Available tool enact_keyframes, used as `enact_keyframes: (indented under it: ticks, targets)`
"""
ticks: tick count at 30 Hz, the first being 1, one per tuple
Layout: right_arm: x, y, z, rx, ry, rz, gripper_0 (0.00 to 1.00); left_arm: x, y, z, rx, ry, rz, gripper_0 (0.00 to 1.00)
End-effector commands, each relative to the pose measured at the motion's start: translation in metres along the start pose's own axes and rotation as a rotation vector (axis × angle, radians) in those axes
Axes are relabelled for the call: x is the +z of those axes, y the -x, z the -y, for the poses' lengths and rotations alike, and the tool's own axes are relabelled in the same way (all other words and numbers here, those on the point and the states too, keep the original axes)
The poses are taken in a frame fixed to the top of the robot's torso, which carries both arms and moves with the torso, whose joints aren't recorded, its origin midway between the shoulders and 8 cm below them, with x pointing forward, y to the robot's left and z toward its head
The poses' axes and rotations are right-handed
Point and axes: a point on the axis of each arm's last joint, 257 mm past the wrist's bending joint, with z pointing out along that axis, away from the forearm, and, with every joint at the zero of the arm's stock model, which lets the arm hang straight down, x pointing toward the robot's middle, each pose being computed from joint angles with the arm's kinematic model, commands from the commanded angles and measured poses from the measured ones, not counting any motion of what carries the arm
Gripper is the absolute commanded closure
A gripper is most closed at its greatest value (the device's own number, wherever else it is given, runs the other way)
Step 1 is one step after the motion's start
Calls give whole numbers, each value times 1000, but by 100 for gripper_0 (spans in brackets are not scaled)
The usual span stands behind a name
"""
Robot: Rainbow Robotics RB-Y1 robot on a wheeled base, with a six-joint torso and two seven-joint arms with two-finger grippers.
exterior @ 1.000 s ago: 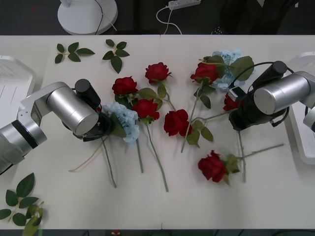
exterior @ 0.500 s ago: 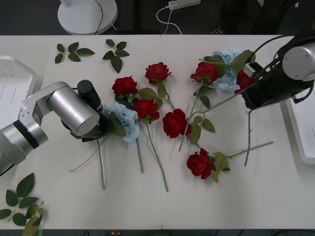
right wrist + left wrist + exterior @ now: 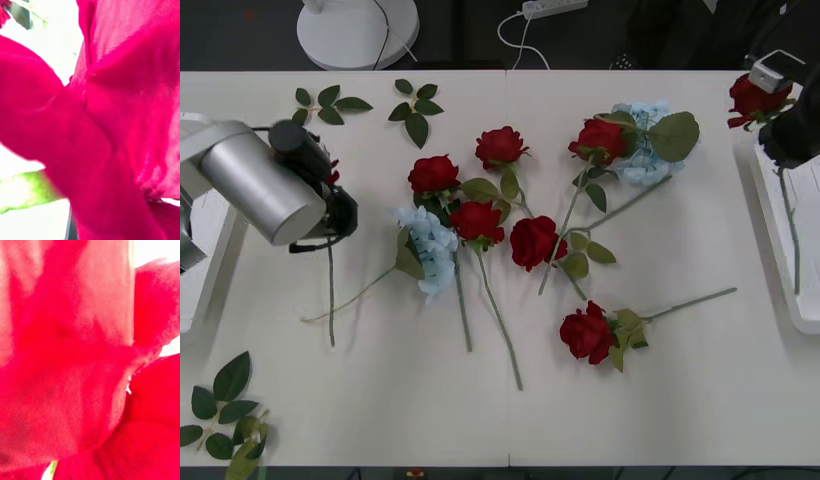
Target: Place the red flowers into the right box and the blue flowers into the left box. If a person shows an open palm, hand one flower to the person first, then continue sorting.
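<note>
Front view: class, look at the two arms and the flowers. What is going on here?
The right end effector holds a red rose above the right tray, with its stem hanging over the tray. The left end effector holds a second rose beside the left tray. Six roses and two blue flowers lie on the table.

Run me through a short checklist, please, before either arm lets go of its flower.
1. Right gripper holding its red rose: lifted, stem dangling; ok.
2. That rose over the right box: stem hangs over the tray; ok.
3. Left gripper holding a flower: stem hangs below it; ok.
4. Left flower's colour suits the left box beside it: petals are red; not ok, it belongs in the right box.
5. Blue flowers sorted: lying on the table; not ok.
</note>
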Motion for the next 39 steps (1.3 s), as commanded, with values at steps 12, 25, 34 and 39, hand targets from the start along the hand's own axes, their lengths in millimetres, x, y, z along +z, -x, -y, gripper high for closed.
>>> enact_keyframes:
  ticks: [12, 25, 34, 39]
  targets:
    - [-22, -27, 157, -3, -430, -65, 100, -173, 81, 51, 163, -358, 395, 100]
    - [47, -83, 193, 35, -543, -137, 100, -285, 95, 196, 143, -866, 642, 100]
    - [65, -113, 197, 78, -550, -171, 100, -332, 95, 262, 111, -1061, 659, 100]
    - [68, -125, 204, 77, -573, -177, 97, -344, 108, 290, 87, -1106, 698, 100]
